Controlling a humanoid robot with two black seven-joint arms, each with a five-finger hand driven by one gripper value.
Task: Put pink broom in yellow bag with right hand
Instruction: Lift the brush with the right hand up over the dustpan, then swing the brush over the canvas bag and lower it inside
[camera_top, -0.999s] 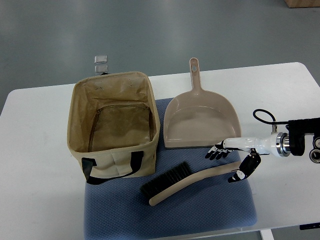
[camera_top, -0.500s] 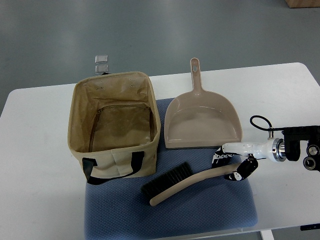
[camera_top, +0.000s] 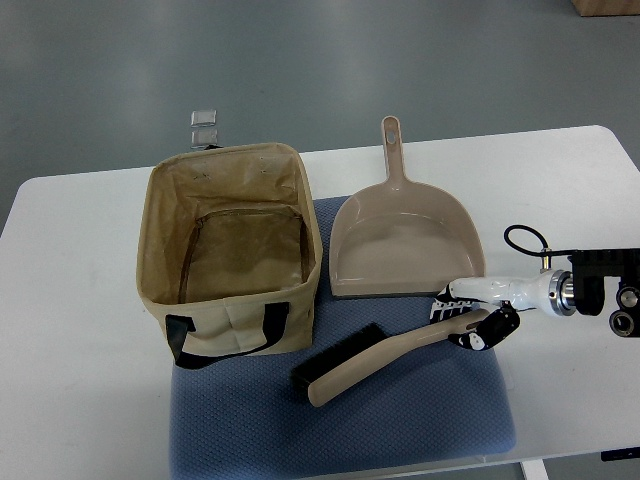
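A pale pink, curved plastic hand broom with black bristles lies on a blue textured mat. The robot's right hand, white with black fingers, is curled around the end of its handle. Just beyond sits a matching pink dustpan. To the left stands an open tan-yellow fabric bag with black straps, partly on the mat, all on a white desk.

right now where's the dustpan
In the top view the dustpan sits centre-right on the table, right of the bag and just beyond the broom.
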